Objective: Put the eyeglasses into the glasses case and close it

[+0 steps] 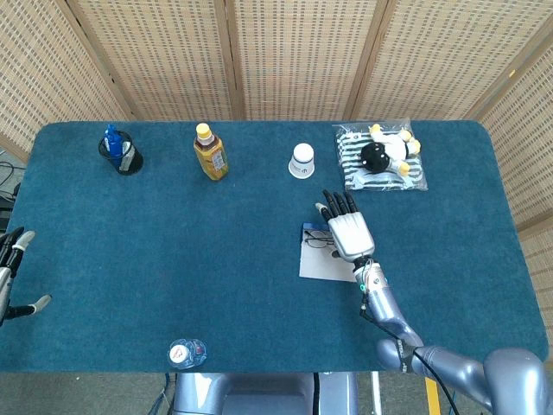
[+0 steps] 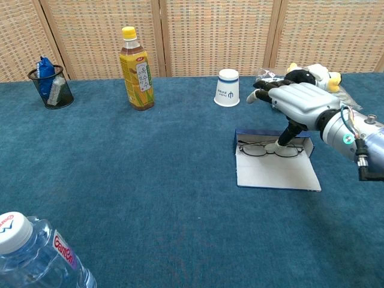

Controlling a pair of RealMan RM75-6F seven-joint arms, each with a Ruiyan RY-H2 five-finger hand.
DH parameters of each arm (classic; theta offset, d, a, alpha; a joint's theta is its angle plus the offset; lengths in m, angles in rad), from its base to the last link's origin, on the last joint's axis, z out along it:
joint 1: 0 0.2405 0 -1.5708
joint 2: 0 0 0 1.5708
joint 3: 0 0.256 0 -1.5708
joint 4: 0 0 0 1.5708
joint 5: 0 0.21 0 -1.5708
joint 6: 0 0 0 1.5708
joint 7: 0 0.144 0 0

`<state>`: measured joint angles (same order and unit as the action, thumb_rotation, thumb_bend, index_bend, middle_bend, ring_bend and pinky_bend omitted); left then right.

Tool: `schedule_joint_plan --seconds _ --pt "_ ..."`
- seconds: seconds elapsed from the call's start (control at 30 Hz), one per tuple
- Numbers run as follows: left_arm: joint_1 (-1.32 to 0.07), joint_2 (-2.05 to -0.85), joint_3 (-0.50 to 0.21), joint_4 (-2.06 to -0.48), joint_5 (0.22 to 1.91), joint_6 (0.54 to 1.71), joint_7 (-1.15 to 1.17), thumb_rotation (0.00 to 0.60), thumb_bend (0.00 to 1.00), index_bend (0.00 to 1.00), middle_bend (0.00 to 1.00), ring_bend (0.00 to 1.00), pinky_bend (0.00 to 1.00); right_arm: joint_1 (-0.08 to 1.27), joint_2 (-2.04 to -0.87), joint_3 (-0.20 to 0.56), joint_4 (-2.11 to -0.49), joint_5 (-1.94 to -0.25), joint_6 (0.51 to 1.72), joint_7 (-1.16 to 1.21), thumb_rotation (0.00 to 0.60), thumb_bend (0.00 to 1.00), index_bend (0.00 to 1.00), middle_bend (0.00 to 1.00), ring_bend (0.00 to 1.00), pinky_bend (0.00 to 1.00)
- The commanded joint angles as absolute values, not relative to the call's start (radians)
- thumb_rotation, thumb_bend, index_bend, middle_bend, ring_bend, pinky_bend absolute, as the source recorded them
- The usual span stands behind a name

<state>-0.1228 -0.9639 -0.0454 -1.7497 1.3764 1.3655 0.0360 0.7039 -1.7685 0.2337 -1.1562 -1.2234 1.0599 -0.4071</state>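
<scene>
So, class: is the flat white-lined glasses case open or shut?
Open: the white-lined glasses case lies spread flat, the thin-framed eyeglasses resting on it under the right hand.

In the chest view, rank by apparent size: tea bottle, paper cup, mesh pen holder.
1. tea bottle, clearly largest.
2. mesh pen holder.
3. paper cup; looks only slightly smaller than the holder, so that order is unsure.

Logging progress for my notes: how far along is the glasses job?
Done: the glasses lie in the open case, at its far end. In hand: the right hand hovers over them, thumb down at the frame. Left: closing the case. The left hand idles at the table edge.
</scene>
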Motion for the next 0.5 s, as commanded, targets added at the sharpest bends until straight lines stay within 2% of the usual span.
schedule_joint_plan --seconds 0.03,0.23,0.5 --pt "-0.12 -0.963 -0.044 -1.751 1.383 1.371 0.034 0.6 0.0 0.0 0.0 0.0 0.0 0.669 -1.704 0.175 -1.275 -1.311 1.117 -0.381 0.6 0.23 0.17 0.0 0.0 0.03" --pt "-0.114 -0.959 -0.039 -1.754 1.402 1.386 0.026 0.6 0.0 0.0 0.0 0.0 0.0 0.634 -1.655 0.1 -1.362 -1.383 1.143 -0.387 0.6 0.35 0.29 0.0 0.0 0.03" --pt "-0.105 -0.956 -0.033 -1.756 1.421 1.404 0.019 0.6 0.0 0.0 0.0 0.0 0.0 0.609 -1.678 0.042 -1.336 -1.415 1.135 -0.417 0.6 0.36 0.3 0.0 0.0 0.03"
